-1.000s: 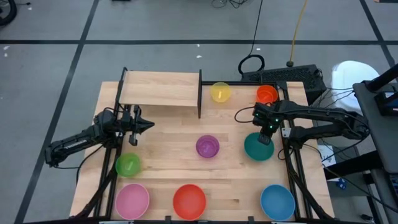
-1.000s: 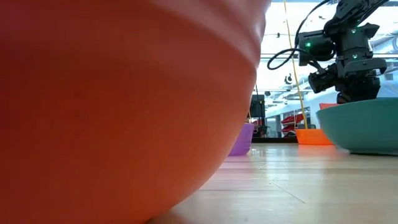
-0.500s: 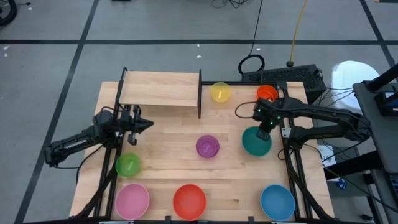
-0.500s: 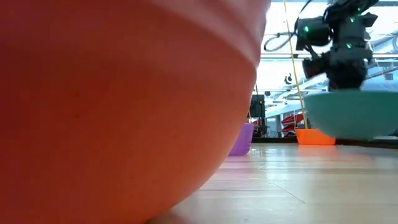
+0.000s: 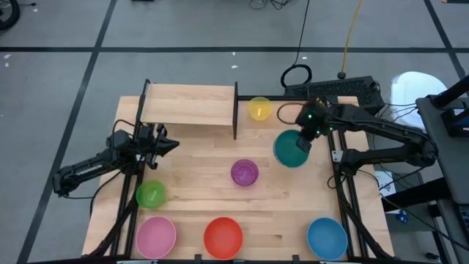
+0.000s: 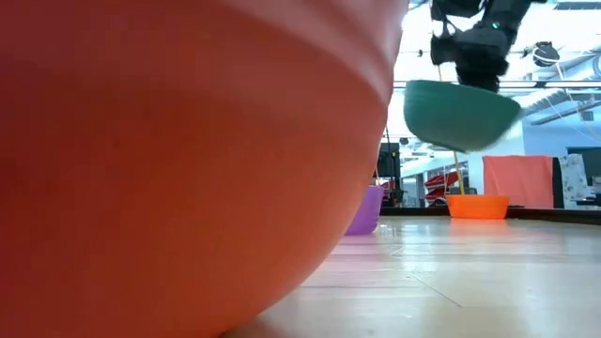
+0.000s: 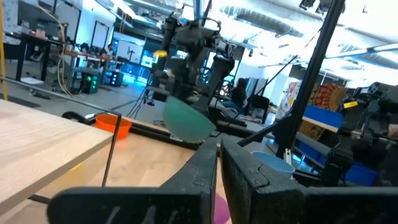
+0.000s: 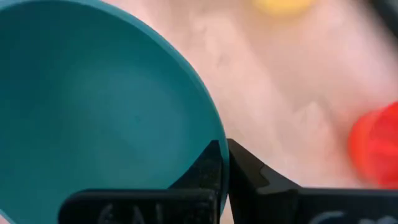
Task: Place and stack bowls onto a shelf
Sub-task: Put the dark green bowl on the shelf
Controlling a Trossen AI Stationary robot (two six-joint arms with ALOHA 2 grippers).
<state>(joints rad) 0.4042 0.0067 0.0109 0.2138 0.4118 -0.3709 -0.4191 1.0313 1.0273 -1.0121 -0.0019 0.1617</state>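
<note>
Right gripper point(image 5: 306, 137) is clamped on the rim of the teal bowl point(image 5: 291, 149); the right wrist view shows both fingers pinched shut across the rim edge. The low view shows the bowl clear of the table point(image 5: 278, 198), carried in the air and tilted.

Governing relation: in the high view the shelf point(image 5: 189, 105) lies at about 10 o'clock from the held bowl, well apart. Its plank runs with the long axis along 3 to 9 o'clock, and a black upright end bar point(image 5: 235, 110) closes the end nearest the bowl. That bar stands between bowl and plank, so in my judgement the carry must pass over it or approach from the 6 o'clock side.

Neighbours: the yellow bowl point(image 5: 259, 108) sits just beside the bar at its 3 o'clock side, at roughly 11 o'clock from the teal bowl. The purple bowl point(image 5: 244, 172) lies at 8 o'clock, near. The plank top carries no bowl, so landing room is ample.

Left gripper point(image 5: 165, 144) waits at the shelf's 7 o'clock end, nearer the shelf than the right; its fingers show nearly together and hold nothing.
</note>
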